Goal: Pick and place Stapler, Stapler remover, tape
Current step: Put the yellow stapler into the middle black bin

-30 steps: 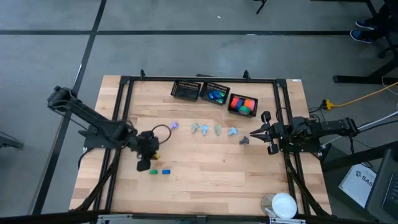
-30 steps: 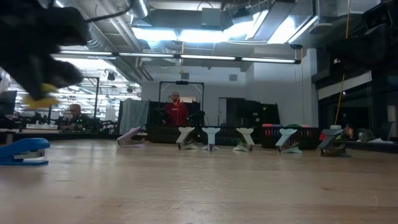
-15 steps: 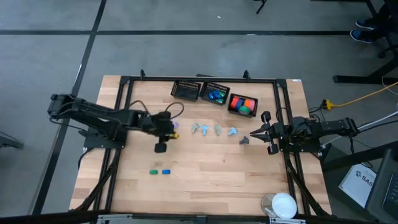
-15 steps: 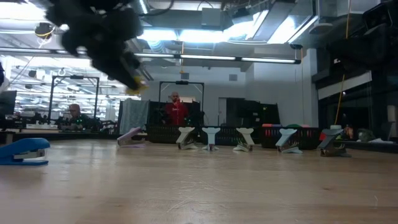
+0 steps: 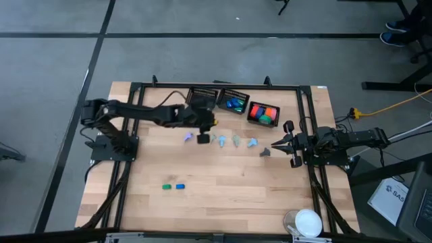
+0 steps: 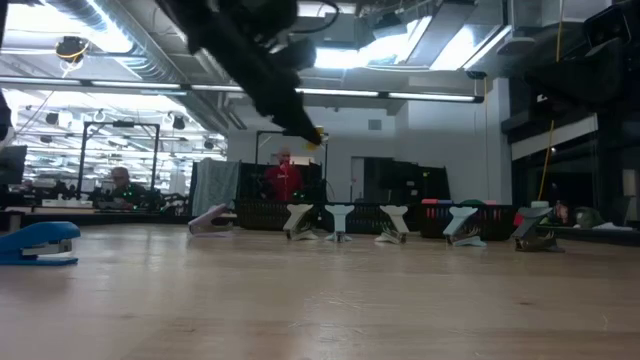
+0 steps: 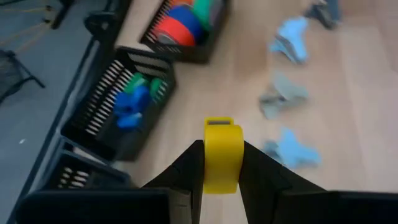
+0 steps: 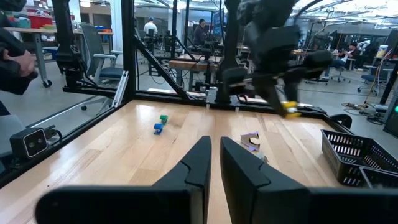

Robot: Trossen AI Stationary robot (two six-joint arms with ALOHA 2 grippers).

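Yellow stapler is clamped between the fingers of the left gripper (image 5: pixel 203 127) and carried in the air, just short of the row of three black baskets at the far edge of the table (image 5: pixel 223 202). The middle basket (image 5: pixel 233 103) is taken as landmark. It is already loaded with blue and green staplers, so most of the stapler sorting is judged done. The basket beside it, on the right arm's side (image 5: pixel 263 113), is filled with orange, red and green pieces; the basket on its other side (image 5: pixel 202 98) looks empty.

Two staplers, one green (image 5: pixel 166 187) and one blue (image 5: pixel 180 186), are left well apart from the middle basket, toward the near edge of the table. A row of pastel claw-shaped staple removers (image 5: pixel 233 140) and a purple one (image 5: pixel 188 137) lies near the baskets, unsorted.

Judged remaining: the yellow stapler to be dropped in, then the last two staplers, then the removers.

The right gripper (image 5: pixel 278 144) waits with fingers spread beside the dark remover (image 5: pixel 264 152), nothing held.
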